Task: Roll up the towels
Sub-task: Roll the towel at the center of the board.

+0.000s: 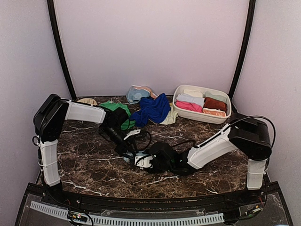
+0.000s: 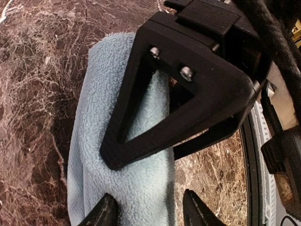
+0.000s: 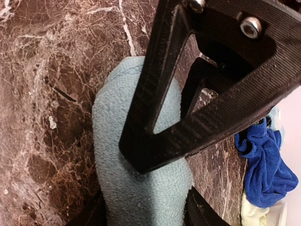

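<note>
I work on a dark brown marble table [image 1: 94, 165]. Pale lilac walls [image 1: 150, 42] close around me, edged by black poles [image 1: 61, 52].

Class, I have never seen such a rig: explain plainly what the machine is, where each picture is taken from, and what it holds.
Two white-and-black robot arms, the left arm and the right arm, stand at a dark marble table. The wide picture looks down from above; each close-up comes from a wrist camera. At the back lie a royal blue towel, a green towel and a white oval plastic basin of rolled ones. The left end effector and right end effector each straddle one light blue terry towel; their grip is unclear.
</note>
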Motion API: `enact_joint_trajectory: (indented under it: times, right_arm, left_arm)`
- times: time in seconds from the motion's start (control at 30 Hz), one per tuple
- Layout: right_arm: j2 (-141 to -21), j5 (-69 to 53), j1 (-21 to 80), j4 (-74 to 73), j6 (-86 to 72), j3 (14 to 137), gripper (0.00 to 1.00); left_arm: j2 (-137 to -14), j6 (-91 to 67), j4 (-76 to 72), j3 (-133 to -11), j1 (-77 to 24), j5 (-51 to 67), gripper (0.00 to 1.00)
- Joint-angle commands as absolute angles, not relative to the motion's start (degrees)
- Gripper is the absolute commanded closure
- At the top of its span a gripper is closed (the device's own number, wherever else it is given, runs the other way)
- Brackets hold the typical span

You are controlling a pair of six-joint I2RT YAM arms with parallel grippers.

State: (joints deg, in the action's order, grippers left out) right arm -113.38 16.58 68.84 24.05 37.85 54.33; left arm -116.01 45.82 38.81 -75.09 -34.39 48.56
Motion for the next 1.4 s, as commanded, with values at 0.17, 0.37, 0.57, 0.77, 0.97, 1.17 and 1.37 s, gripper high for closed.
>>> enact_joint_trajectory:
  times: [0.17, 0.37, 0.57, 0.77, 0.97, 1.17, 1.37]
  right_arm:
    - [-119.9, -0.3, 65.5, 1.8, 22.8, 58.9, 0.58]
    - [-121.9, -7.5, 63.6, -4.2, 17.5, 60.7, 0.64]
    - [-125.5, -14.2, 62.9, -11.4, 15.8, 64.8, 0.63]
    - [-129.0, -16.8, 62.2, -18.9, 15.2, 70.7, 0.60]
    - [-130.1, -16.5, 60.8, -23.1, 11.8, 74.0, 0.92]
    - [-120.9, -23.5, 56.7, -12.8, 1.4, 70.6, 1.00]
    - [-108.5, -31.4, 49.1, 0.7, -11.4, 65.6, 1.00]
  left_arm:
    - [-110.9, 46.9, 44.9, -71.4, -27.2, 48.0, 0.45]
    - [-102.2, 49.3, 44.6, -68.8, -22.8, 43.0, 0.41]
    - [-97.7, 50.5, 46.9, -67.2, -20.7, 42.9, 0.40]
    - [-94.4, 50.1, 48.4, -67.2, -18.5, 42.8, 0.41]
    - [-91.1, 49.7, 49.1, -67.0, -16.7, 40.7, 0.41]
    - [-89.5, 49.1, 50.4, -68.3, -13.0, 40.4, 0.43]
    - [-87.9, 48.6, 52.8, -70.3, -10.6, 40.5, 0.45]
